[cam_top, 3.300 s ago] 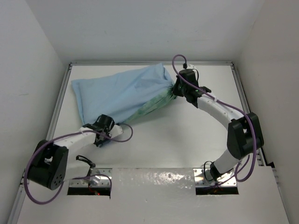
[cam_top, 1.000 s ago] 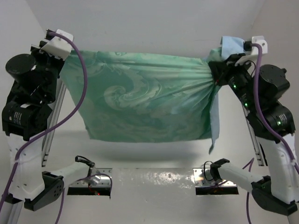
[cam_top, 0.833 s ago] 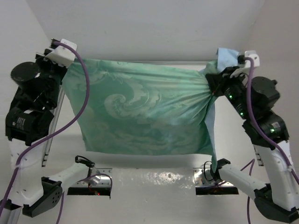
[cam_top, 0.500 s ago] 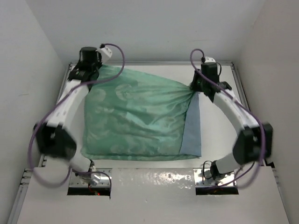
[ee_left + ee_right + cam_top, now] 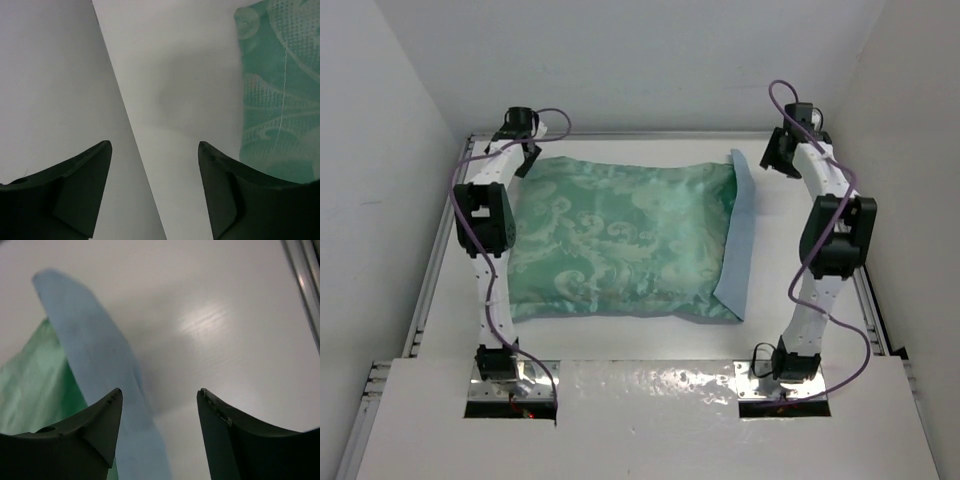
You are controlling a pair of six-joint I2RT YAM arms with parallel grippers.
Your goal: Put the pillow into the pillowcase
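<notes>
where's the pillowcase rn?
Top view: the pillowcase lies flat in the middle of the table between the arms, green swirl face up, blue flap along its right edge. The left gripper and right gripper hang open off its far corners.

White table (image 5: 640, 345) edged by metal rails (image 5: 428, 270), enclosed by white walls (image 5: 380, 150).

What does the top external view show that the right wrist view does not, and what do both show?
Only the top external view shows the whole pillowcase lying flat, green patterned face up, and the left gripper near its far left corner. Only the right wrist view shows closely that the right gripper is open with nothing between its fingers. Both show the light blue flap along the pillowcase's right edge, some green fabric and the white table.
</notes>
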